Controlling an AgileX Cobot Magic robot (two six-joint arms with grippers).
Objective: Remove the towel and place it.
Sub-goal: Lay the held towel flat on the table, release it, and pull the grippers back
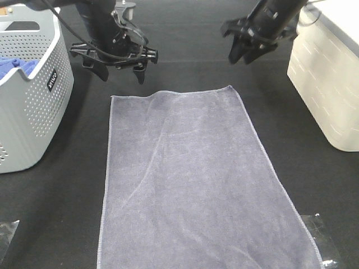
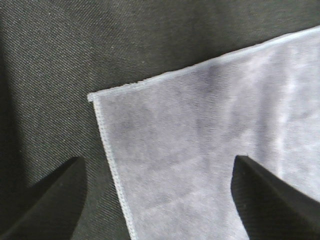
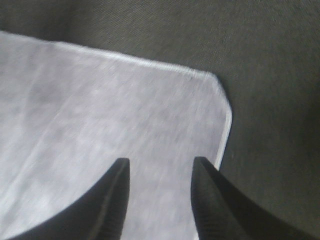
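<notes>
On black tabletop (image 1: 67,213): 1 grey towel (image 1: 190,179), spread flat. Left gripper (image 1: 122,77) wide open, empty, over 1 far corner. Right gripper (image 1: 241,59) part-open, empty.

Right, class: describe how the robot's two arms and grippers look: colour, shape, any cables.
Both arms are black. The left gripper and the right gripper are black too, each with two fingers tapering to a point. Thin black cables loop over the left arm's wrist. No markings are visible.
</notes>
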